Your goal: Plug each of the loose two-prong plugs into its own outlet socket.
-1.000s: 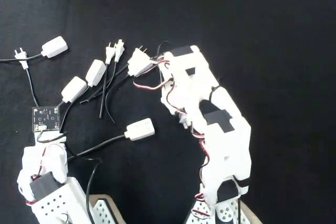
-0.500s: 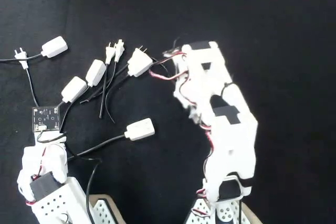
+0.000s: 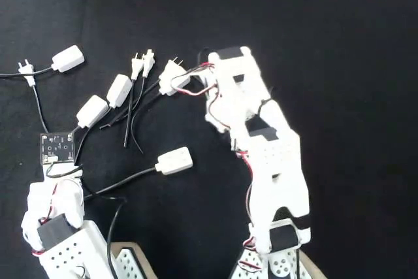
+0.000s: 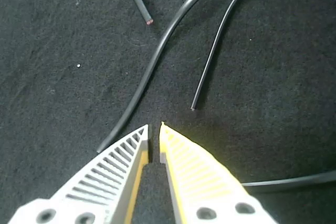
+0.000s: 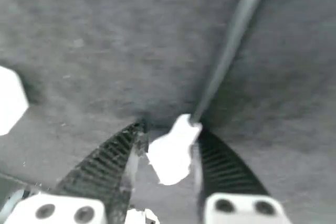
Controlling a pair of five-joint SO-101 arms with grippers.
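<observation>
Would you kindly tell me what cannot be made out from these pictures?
- Whether the right tool truly clamps the plug: in the high view the arm covers it, and the right wrist view leaves the contact unclear.
- Slots of the sockets: high view, too small.
- Where the cord leads: high view, cut off by the left edge.
- Where the cables lead: left wrist view, cut off by the edges.

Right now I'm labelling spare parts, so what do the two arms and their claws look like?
The left arm and right arm are white plastic shells with black patches and loose red, white and black wires. The left claw has triangular ribbed fingers, one white, one yellow. The right claw has dark ribbed fingers on white bases with round holes.
</observation>
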